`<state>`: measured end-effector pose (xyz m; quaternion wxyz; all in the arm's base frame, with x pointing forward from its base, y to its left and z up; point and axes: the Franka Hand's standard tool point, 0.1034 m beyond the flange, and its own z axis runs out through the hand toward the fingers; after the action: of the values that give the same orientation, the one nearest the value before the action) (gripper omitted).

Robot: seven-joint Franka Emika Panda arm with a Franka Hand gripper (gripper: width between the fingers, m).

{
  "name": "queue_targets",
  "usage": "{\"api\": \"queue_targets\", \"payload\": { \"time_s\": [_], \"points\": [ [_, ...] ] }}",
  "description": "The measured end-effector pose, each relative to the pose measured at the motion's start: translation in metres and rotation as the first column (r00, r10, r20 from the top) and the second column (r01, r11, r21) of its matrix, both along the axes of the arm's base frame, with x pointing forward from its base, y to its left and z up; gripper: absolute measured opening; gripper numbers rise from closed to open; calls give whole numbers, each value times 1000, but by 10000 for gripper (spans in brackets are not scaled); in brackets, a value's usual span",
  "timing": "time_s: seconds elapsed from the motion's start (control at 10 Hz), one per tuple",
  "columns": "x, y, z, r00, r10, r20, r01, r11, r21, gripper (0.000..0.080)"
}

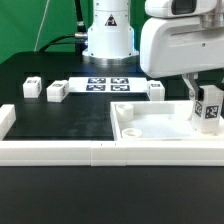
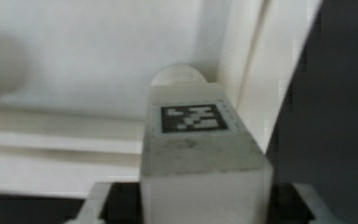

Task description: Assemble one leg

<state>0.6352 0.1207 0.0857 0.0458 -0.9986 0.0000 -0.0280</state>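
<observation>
White plastic on white plastic gives us little contrast for judging alignment. We see the gripper (image 1: 203, 95) closed on the leg (image 1: 208, 110), holding it upright over the near right corner of the panel (image 1: 150, 128), close to what looks like a round socket (image 2: 181, 73); we cannot tell whether they touch. If the leg comes down off-centre or tilted, it could catch the rim, jam, or slip within the jaws. A sideways push could also shove the panel along the table (image 1: 70, 115).

The leg (image 1: 209, 110) is above the panel (image 1: 150, 128) toward the exterior view's right; the marker board (image 1: 108, 84) lies behind.
</observation>
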Motion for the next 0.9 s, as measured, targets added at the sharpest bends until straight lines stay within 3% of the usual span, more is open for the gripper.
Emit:
{"api": "queue_targets", "payload": {
  "time_s": [0.2, 0.5, 0.9],
  "points": [
    [0, -2, 0, 971, -238, -12, 238, 971, 6, 291],
    [1, -3, -1, 847, -531, -25, 532, 847, 7, 292],
    [0, -4, -1, 547, -836, -51, 837, 547, 4, 292]
  ]
}}
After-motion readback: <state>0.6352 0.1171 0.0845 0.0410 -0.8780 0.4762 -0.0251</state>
